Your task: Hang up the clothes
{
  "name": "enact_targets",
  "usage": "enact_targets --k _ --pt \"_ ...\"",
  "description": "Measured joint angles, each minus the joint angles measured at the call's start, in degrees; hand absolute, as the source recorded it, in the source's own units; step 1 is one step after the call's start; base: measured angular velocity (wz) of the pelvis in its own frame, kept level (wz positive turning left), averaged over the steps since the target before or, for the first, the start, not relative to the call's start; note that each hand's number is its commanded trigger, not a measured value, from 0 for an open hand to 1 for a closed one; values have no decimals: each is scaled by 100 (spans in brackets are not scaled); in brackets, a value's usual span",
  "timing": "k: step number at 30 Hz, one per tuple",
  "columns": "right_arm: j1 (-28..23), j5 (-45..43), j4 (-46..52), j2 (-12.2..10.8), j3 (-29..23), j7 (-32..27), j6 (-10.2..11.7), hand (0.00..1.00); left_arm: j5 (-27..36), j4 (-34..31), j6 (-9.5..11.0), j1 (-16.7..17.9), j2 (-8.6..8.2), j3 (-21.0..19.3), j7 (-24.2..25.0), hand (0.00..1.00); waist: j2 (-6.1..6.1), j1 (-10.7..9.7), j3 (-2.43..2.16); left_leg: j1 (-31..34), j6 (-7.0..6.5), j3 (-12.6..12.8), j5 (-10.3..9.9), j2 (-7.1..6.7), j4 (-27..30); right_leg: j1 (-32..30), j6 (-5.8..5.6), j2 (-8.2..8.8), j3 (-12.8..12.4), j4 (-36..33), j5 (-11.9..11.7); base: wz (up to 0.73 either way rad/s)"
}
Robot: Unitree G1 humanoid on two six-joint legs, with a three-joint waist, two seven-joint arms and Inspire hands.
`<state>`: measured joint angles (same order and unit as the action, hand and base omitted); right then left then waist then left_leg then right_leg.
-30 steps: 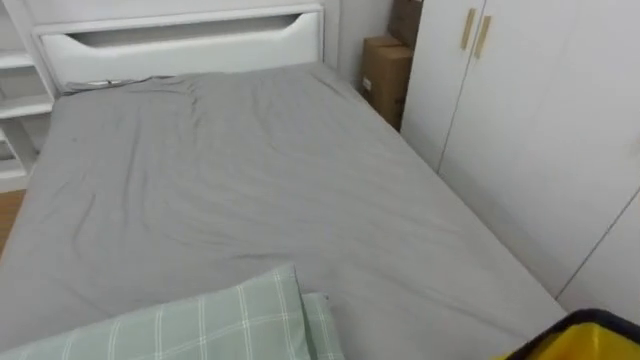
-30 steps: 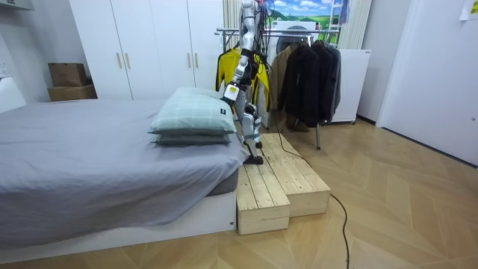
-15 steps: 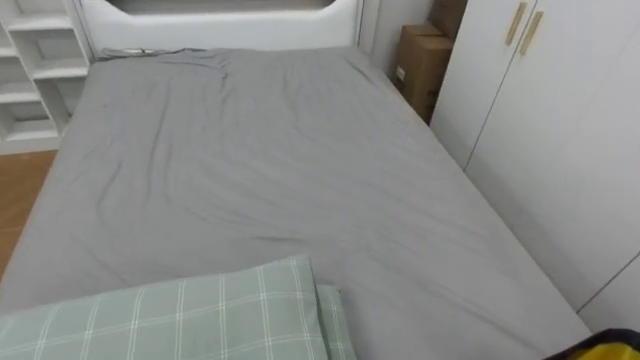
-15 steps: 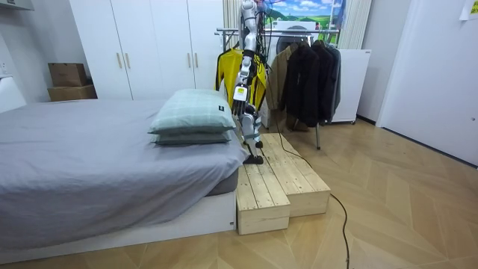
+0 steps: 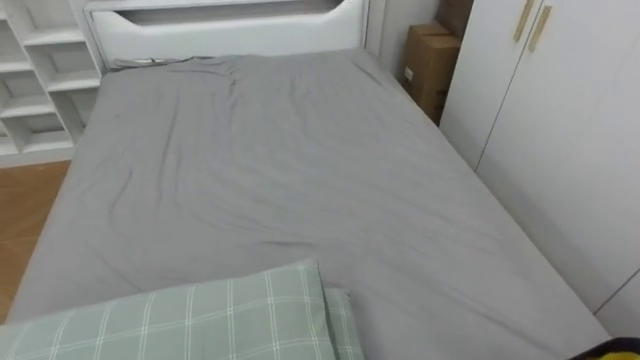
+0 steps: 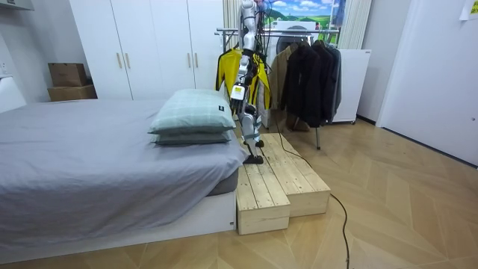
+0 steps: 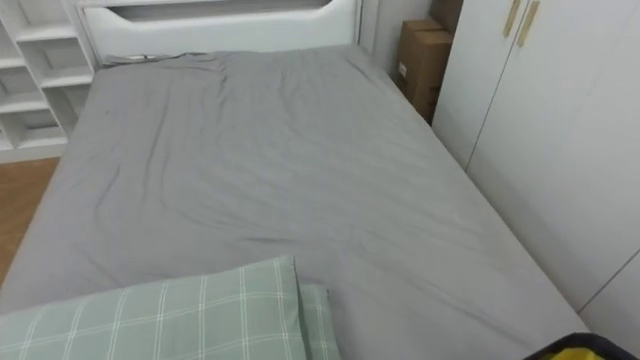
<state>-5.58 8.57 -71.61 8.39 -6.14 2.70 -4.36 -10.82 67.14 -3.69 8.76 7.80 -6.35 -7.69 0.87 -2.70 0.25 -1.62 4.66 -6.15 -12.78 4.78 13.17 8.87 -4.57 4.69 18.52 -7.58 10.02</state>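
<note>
Robot stands on platform (image 6: pixel 287 179) beside bed (image 6: pixel 75 157); yellow jacket (image 6: pixel 226 66) seemingly on rack (image 6: pixel 297 31); robot hand (image 6: pixel 240 92) state: cannot tell.

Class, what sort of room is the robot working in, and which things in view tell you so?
Most likely a bedroom: a bed with a grey sheet and checked pillows, white wardrobes along the wall, and jackets hanging nearby.

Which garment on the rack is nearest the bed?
The yellow jacket, at the rack's end on the room view's left; the dark coats hang further right.
</note>
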Motion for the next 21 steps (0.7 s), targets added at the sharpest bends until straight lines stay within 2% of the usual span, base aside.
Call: enact_targets --k 7,9,12,21 --pt "-4 14 5 1 0 124 -22 0 5 4 0 17 -9 4 -64 0 58 -5 5 18 -6 -2 36 -22 4 -10 -47 32 -2 -2 34 0" --pt "-4 13 5 -4 0 134 -28 0 4 3 0 14 -5 -7 -70 0 60 -4 -27 42 -10 -2 39 -33 16 -27 -48 41 -6 -5 35 0" --pt "-10 15 5 -27 -3 188 -58 0 5 3 -1 8 18 -17 -76 0 107 -15 -41 56 -10 -2 39 -37 33 -21 -47 42 7 -10 34 4" --pt "-17 15 7 -42 -20 199 -50 0 2 3 -4 9 37 -22 -24 0 123 -11 -41 52 -10 1 39 -47 35 11 -51 47 16 0 38 3"
